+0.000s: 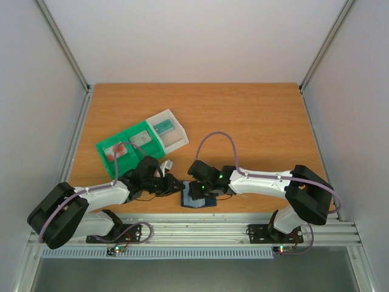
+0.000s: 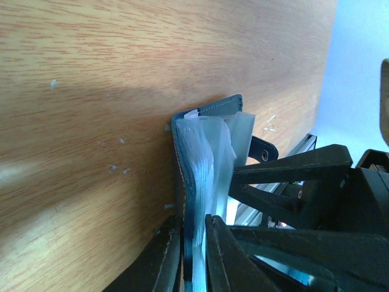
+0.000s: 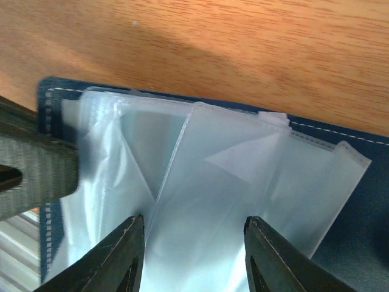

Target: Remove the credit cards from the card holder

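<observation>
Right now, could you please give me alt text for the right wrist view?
The navy card holder lies open on the wooden table, its clear plastic sleeves fanned across it. The right arm's two dark fingers stand apart at the bottom edge, straddling the middle sleeves.

Bright light falls from above, and the wooden table (image 1: 255,121) glows orange. Up close, a soft dark shadow lies on the wood beside the card holder (image 2: 206,107). Its clear sleeves (image 3: 231,182) shine pale and look blurry.
</observation>
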Robot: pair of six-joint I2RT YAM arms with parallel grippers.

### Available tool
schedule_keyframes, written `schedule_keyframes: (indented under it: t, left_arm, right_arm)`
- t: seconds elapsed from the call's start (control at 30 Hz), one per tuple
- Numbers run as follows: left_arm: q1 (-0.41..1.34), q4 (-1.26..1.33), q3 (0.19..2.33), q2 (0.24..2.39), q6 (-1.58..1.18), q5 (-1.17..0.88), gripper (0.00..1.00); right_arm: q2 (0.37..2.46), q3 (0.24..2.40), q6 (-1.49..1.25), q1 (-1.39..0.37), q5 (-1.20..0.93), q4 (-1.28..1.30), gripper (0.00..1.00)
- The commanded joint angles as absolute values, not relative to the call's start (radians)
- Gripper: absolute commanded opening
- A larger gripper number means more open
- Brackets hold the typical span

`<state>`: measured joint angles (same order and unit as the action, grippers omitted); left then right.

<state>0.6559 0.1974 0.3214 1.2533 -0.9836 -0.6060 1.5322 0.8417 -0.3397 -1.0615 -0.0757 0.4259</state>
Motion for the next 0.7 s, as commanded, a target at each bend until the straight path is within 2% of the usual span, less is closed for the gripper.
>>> schedule_keyframes:
  t: [0.0, 0.13, 0.43, 0.53, 0.67]
  left_arm:
    - [0.659, 0.271, 0.324, 1.238, -0.987, -0.629, 0.12]
    - [0.658, 0.275, 0.32, 1.234, -0.989, -0.629, 0.01]
    - [0.659, 0.273, 0.319, 1.222, -0.994, -0.632, 0.0]
    - [0.659, 0.273, 0.319, 1.223, -0.992, -0.632, 0.0]
    - [0.66, 0.275, 0.319, 1.223, -0.995, -0.631, 0.0]
  right_arm:
    - [1.517, 0.814, -0.355, -1.068, -0.014, 0.433, 0.44]
    - [1.494, 0.799, -0.362, -1.068, 0.033, 0.456, 0.41]
    - [1.394, 0.838, -0.41, -1.068, 0.238, 0.699, 0.36]
    - [1.329, 0.86, -0.405, -1.071, 0.223, 0.724, 0.37]
    - [1.278, 0.845, -0.356, -1.074, 0.081, 0.581, 0.41]
